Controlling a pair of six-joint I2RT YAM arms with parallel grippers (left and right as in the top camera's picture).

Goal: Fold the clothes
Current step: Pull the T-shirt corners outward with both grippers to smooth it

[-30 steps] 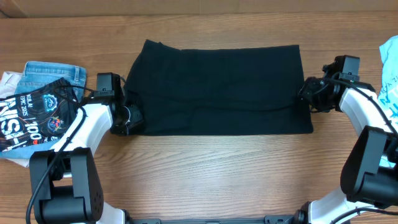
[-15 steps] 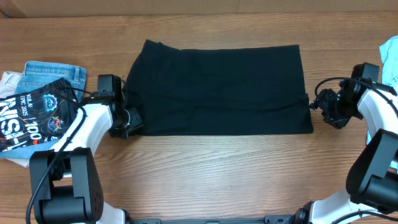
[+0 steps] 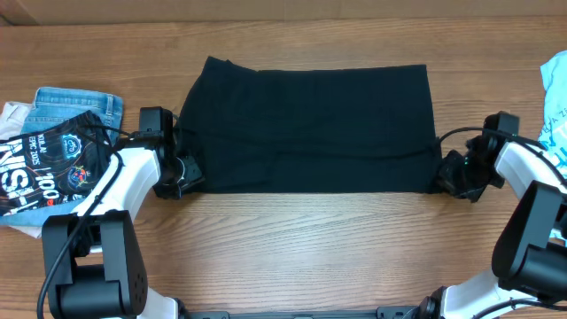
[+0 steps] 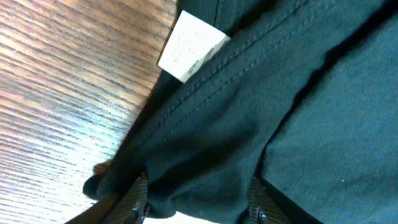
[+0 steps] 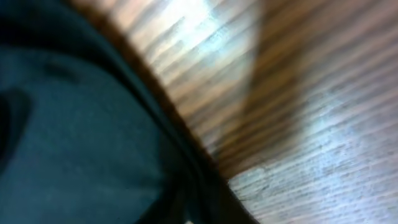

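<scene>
Black garment [image 3: 310,124] lies flat on a wooden surface [image 3: 310,239]. Left fingers [image 4: 140,199] straddle one near corner and right fingers [image 3: 450,180] meet the other, seemingly to fold it. Cannot tell if either grips.

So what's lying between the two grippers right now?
The black garment, spread flat from the left gripper to the right gripper; the overhead view shows it.

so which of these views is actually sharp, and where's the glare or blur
Left wrist: sharp, the stitching on the black garment and its white label are crisp, with a sheen on the wood table. Right wrist: smeared and out of focus, bright glare on the wood. Overhead: evenly lit and clear, though the dark cloth shows little detail.
</scene>
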